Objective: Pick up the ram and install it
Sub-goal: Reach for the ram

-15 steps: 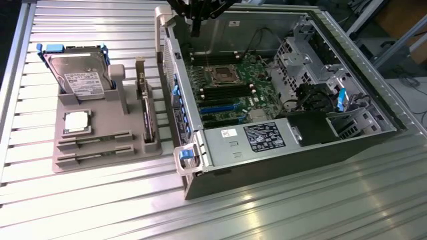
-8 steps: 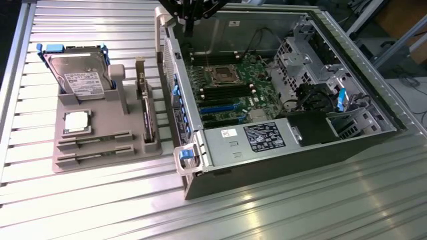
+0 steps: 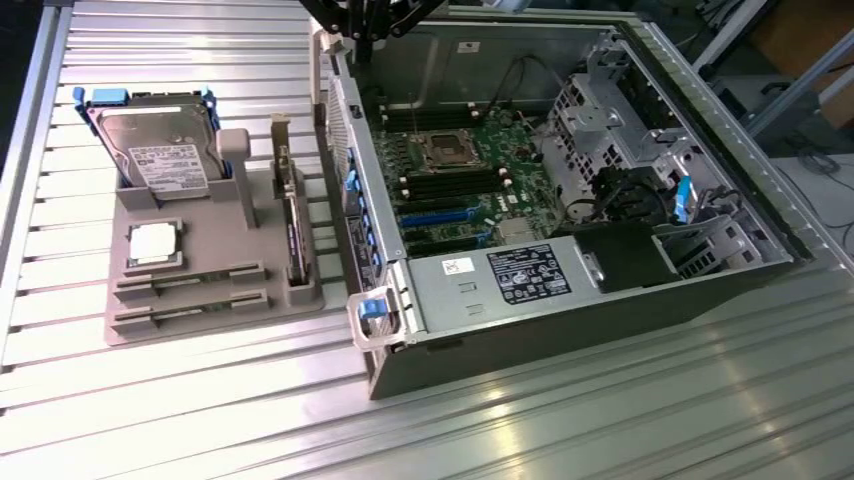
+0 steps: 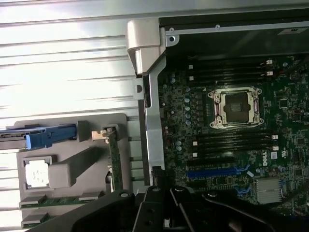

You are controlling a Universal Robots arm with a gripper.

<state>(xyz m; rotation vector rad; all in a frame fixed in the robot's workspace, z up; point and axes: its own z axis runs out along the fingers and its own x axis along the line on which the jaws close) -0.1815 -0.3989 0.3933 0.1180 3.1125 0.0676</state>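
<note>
Wrist view: gripper (image 4: pixel 166 210) closed, empty, above the case (image 4: pixel 152 121) wall. Exterior view: ram (image 3: pixel 188 283) lies in the tray (image 3: pixel 247 215), drive (image 3: pixel 160 155) upright.

Two ram sticks: thin, narrow, green boards. Ram (image 3: pixel 188 282) (image 4: pixel 63 199) stands on its long edge in a grey tray (image 3: pixel 227 240) slot, at the exterior view's left, near side. Second ram stick (image 3: pixel 187 312) (image 4: pixel 35 220) parallel, just beside it, nearer the tray's front edge. Both seated in the tray, unheld, well apart from the gripper.
</note>
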